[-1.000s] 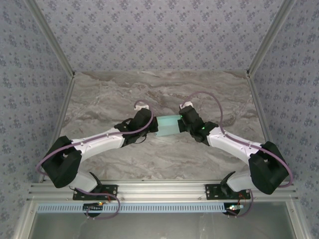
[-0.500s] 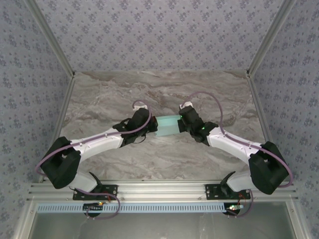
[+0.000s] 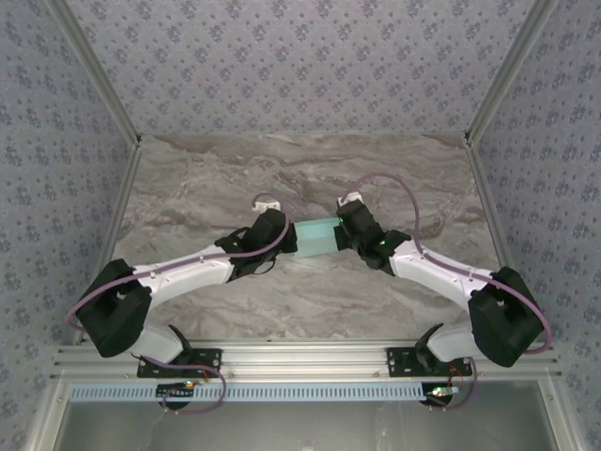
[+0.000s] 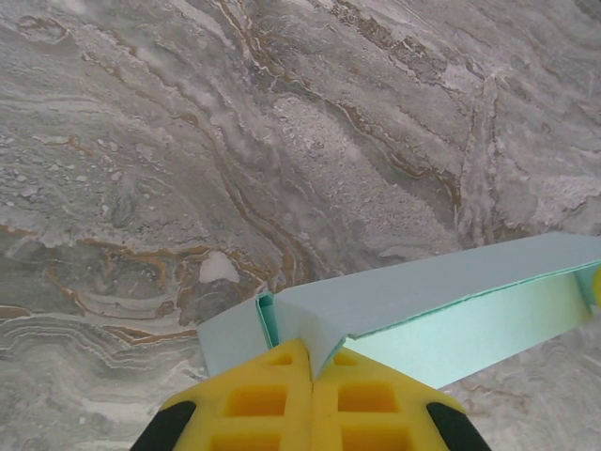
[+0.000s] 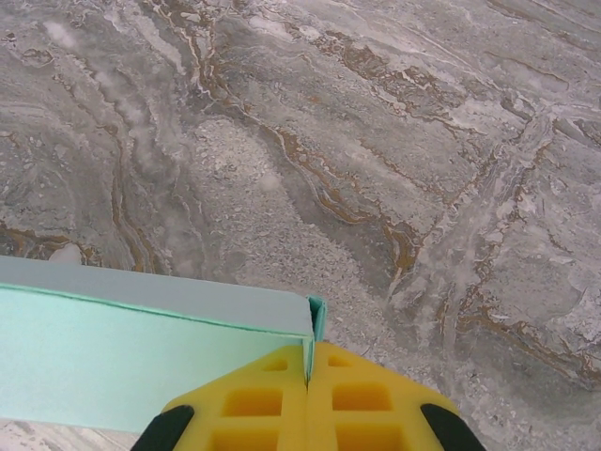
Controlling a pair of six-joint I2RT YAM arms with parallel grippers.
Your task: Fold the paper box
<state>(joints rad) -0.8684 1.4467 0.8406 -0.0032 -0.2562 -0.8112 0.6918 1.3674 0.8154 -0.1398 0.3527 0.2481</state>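
The pale turquoise paper box [image 3: 316,236] hangs between my two grippers over the middle of the marble table. My left gripper [image 3: 282,237] is shut on its left end; in the left wrist view the yellow fingers [image 4: 272,399] pinch a folded corner of the box [image 4: 432,296], with a small side flap standing beside them. My right gripper [image 3: 346,231] is shut on the right end; in the right wrist view its yellow fingers [image 5: 362,399] clamp the box's edge [image 5: 160,324], a narrow flap poking up at the corner.
The marble tabletop [image 3: 300,169] spreads round the box. Patterned walls with metal posts [image 3: 103,94] close in the left, right and back. An aluminium rail [image 3: 300,357] carries the arm bases at the near edge.
The left gripper has shifted slightly right and toward the near edge with the box's left end. The right arm has barely moved.
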